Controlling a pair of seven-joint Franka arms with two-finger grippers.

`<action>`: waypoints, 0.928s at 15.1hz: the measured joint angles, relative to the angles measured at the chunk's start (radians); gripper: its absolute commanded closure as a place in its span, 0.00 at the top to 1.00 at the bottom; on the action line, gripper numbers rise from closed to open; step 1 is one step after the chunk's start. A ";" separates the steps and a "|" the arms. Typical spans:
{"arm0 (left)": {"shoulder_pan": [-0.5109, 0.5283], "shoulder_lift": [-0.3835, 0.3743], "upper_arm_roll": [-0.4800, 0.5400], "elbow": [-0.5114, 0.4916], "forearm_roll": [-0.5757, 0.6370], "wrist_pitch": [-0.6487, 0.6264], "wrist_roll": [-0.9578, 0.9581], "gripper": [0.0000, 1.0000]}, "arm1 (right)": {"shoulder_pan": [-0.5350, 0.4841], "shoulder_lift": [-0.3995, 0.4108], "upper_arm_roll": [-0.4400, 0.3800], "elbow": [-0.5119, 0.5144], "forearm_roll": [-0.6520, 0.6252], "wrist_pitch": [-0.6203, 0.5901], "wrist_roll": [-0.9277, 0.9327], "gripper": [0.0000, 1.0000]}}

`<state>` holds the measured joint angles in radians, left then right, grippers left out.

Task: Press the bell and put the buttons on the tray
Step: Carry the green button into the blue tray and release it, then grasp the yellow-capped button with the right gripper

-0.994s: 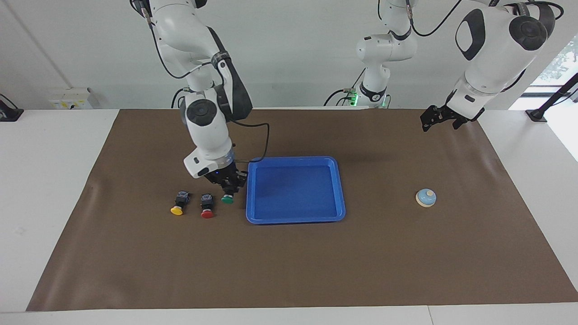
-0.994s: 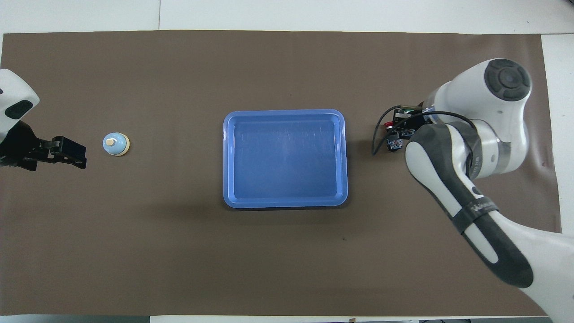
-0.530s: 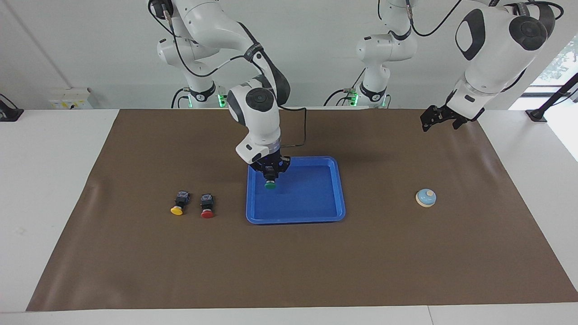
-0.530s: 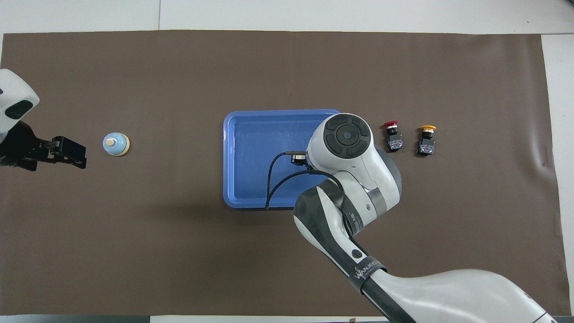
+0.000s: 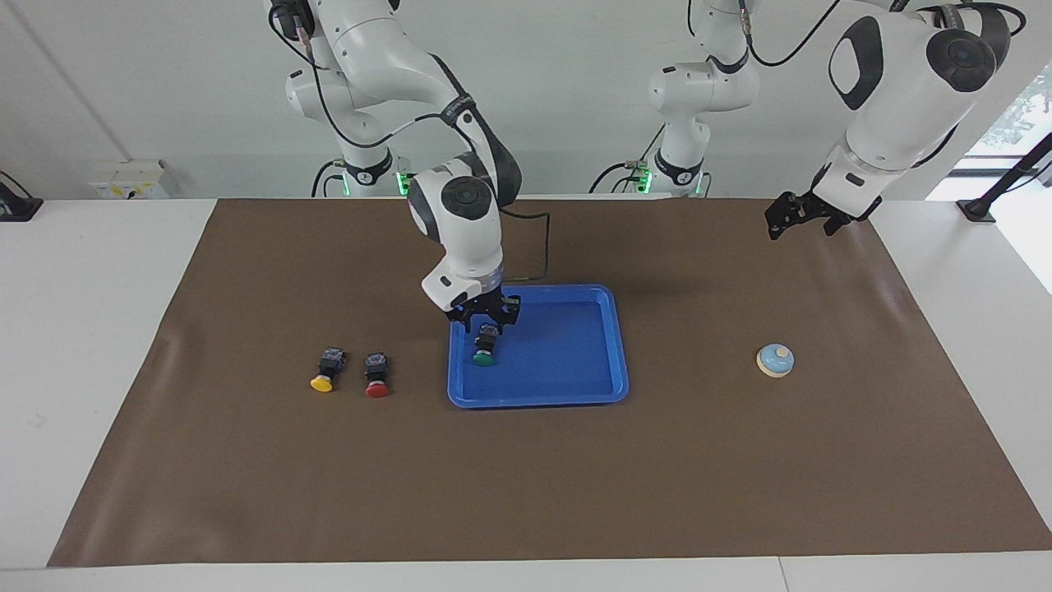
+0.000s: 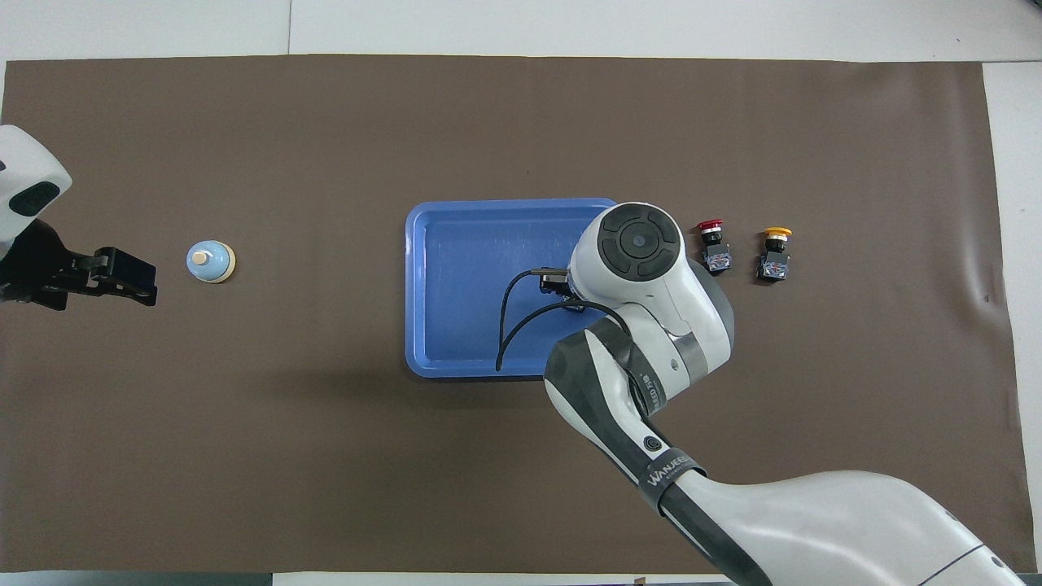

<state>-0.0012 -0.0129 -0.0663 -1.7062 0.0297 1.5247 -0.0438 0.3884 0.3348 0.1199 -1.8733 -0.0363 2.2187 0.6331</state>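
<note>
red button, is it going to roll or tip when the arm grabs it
The red button lies on its side on the mat, blocky black body toward the robots, so it probably won't roll far. Its round cap is wider than the body, so a nudge may pivot it. It looks small and rigid, likely light, and could skid toward the yellow button beside it.

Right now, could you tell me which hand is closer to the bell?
The left. The left hand waits above the mat at the bell's end of the table; the right hand is over the tray, just above the green button.
</note>
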 measured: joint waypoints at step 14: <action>0.000 0.000 0.000 0.000 0.000 0.000 0.000 1.00 | -0.421 -0.110 -0.013 -0.053 -0.010 -0.046 -0.442 0.97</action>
<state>-0.0012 -0.0129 -0.0663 -1.7062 0.0297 1.5247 -0.0438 -0.0331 0.2249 0.1073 -1.9263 -0.0461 2.1726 0.1913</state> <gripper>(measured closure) 0.000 0.004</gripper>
